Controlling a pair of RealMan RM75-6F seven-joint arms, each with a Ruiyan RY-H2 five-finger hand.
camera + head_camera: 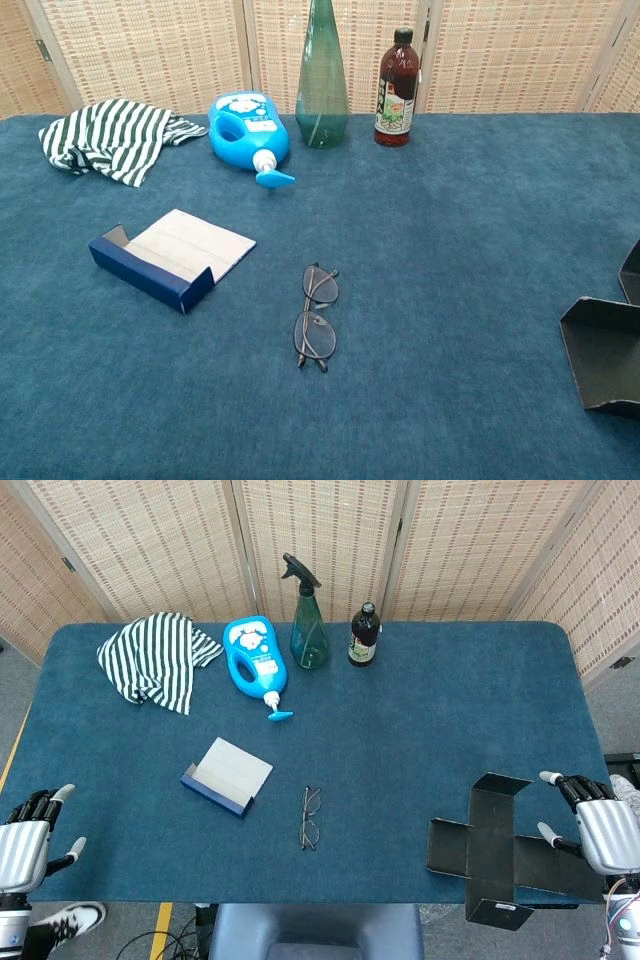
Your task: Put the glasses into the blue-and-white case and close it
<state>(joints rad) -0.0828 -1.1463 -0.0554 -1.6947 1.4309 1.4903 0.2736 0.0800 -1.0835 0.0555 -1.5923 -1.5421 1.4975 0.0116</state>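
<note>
Thin-framed glasses (311, 817) (317, 314) lie folded flat on the blue cloth near the table's front middle. Left of them sits the blue-and-white case (228, 774) (172, 255), open, its white lid laid back and its blue tray facing the front left. My left hand (27, 840) hovers at the front left corner, fingers apart, holding nothing. At the front right corner my right hand (596, 823) is likewise spread and empty. Both hands are far from the glasses and show only in the head view.
A flattened black cardboard box (490, 852) (606, 350) lies by the right hand. Along the back stand a striped cloth (155, 658), a blue detergent bottle (256, 658) lying down, a green spray bottle (308, 625) and a dark bottle (363, 635).
</note>
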